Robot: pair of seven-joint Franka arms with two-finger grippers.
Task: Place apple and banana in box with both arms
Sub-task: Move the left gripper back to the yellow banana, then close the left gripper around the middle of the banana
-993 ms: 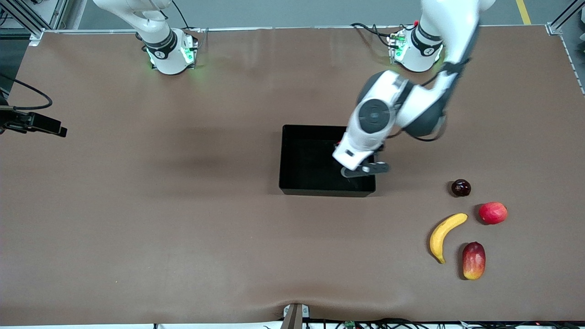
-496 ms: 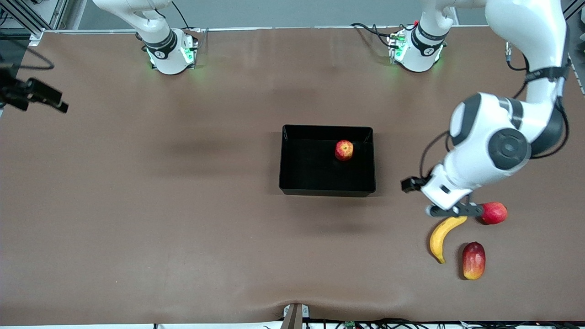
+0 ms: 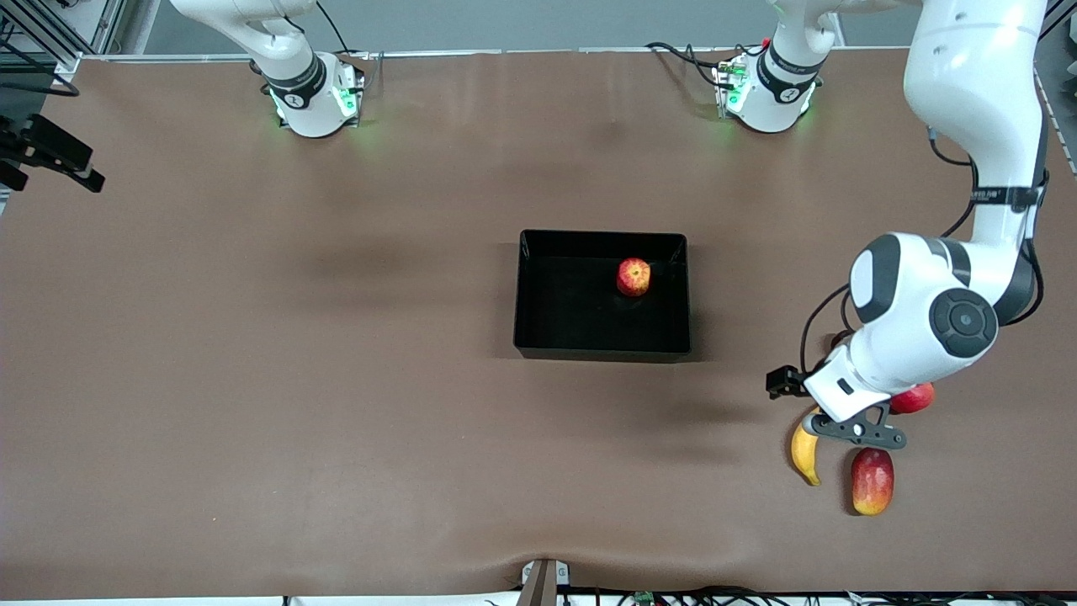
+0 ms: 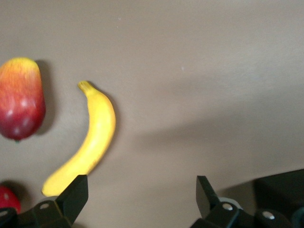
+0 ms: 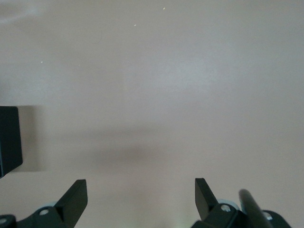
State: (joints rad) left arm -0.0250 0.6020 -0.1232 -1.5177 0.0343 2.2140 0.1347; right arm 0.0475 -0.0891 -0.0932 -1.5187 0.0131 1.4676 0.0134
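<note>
Banana [image 3: 804, 453] is the fruit left to move: it lies on the table [image 3: 336, 421] well apart from the box [image 3: 538, 347], toward the left arm's end of the table and nearer to the front camera than the box, while the apple [image 3: 633, 277] already sits inside the box close to the wall on that same end. The left gripper [image 3: 856, 430] hangs directly over the banana's upper part, hiding that end in the front view. In the left wrist view the fingers [image 4: 72, 197] are spread wide with nothing between them, and the banana [image 4: 88, 142] runs away from one fingertip in a long curve, its stem end just beside the mango [image 4: 20, 97]. So the banana does not yet lie between the fingers; it sits off toward one of them, and its long axis runs roughly across the line that joins the fingertips, which suits a grasp across its narrow body once the gripper is centred over it. The mango and a red round fruit [image 3: 915, 398] crowd the banana closely, so a sideways correction risks nudging them. The right gripper [image 5: 137, 202], fingers also parted and empty, waits over bare table at the right arm's end, much farther from the banana.
</note>
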